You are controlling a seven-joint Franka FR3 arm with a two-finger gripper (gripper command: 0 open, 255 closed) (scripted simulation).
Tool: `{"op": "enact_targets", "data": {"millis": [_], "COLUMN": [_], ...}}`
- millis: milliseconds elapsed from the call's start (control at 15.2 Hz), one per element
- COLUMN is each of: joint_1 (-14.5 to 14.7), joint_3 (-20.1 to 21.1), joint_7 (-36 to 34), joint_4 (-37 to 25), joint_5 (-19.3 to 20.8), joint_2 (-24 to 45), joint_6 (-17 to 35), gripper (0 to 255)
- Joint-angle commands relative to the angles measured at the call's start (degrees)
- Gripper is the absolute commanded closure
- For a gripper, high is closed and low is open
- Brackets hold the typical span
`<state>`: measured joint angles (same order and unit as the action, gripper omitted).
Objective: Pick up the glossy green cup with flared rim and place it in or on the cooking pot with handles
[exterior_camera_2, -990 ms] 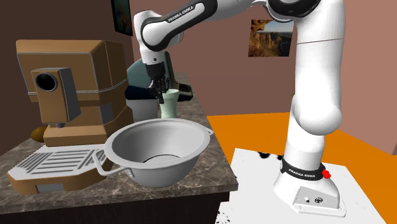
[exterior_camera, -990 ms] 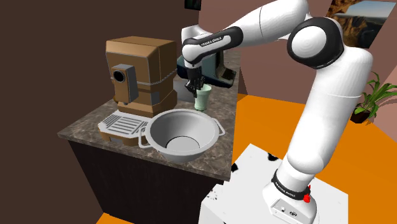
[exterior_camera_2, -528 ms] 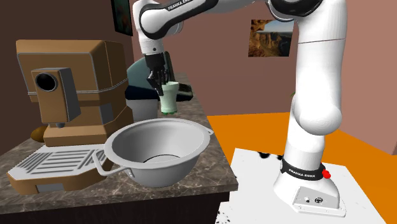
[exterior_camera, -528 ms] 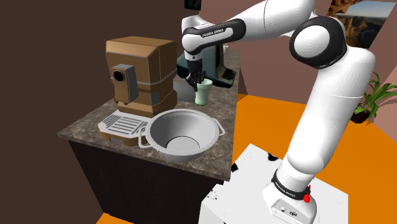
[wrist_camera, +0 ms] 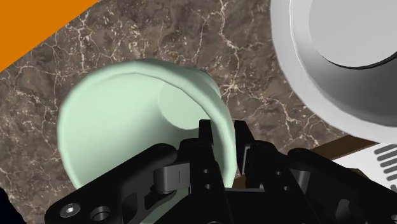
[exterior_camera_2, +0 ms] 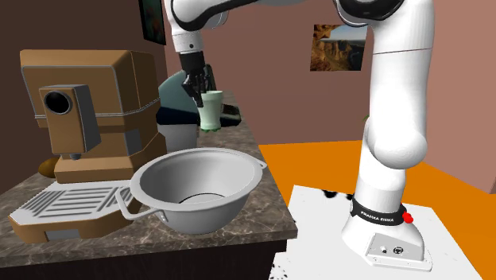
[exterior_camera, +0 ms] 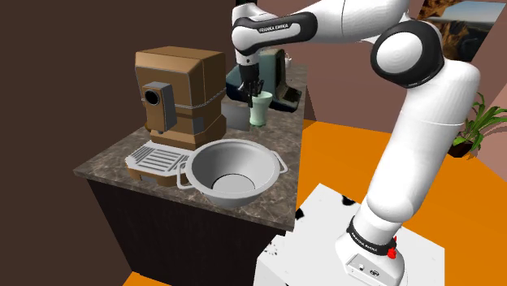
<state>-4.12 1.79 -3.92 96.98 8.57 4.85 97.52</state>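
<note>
The white arm is reaching from its stand across to the far end of the tabletop, and a wide swing from here is risking a knock against whatever is standing along the route; its shells are showing smooth and rounded, with dark joints. The tabletop is presenting a dark, stone-like slab veined in pale lines, flat and hard, so a dropped cup is likely to be bouncing or rolling off toward the orange floor. The brown, boxy coffee machine is standing just beside the carrying path, its square corner being the nearest thing to catch. The cooking pot is sitting toward the end of the tabletop nearest the stand, grey and metallic-looking, a wide rounded bowl shape with two loop handles. Its raised rim is threatening to snag the cup's base if the carry is running too low, and its sloped wall is likely to be tipping the cup over on release. The pale green cup is hanging in the tool's grip beyond the pot, seemingly just clear of the tabletop, glossy and tapering down from a flared lip. The black tool is pinching one side of that lip, one finger inside and one outside; with so thin and slick a hold off to one side, the cup is liable to be swivelling or slipping out.
</note>
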Motion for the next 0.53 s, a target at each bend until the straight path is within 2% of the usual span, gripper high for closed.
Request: {"op": "enact_targets", "data": {"millis": [0,396,462], "joint_1": [0.0,0.1,0.7], "joint_3": [0.0,0.1,0.6], "joint_7": [0.2,0.8,-0.4], "joint_4": [-1.5,-6.7,-5.8], "joint_5": [0.0,-0.1,-0.1], "joint_2": [0.0,0.4,-0.5], "joint_6": [-1.5,-6.2,-6.4], "gripper": [255,255,255]}}
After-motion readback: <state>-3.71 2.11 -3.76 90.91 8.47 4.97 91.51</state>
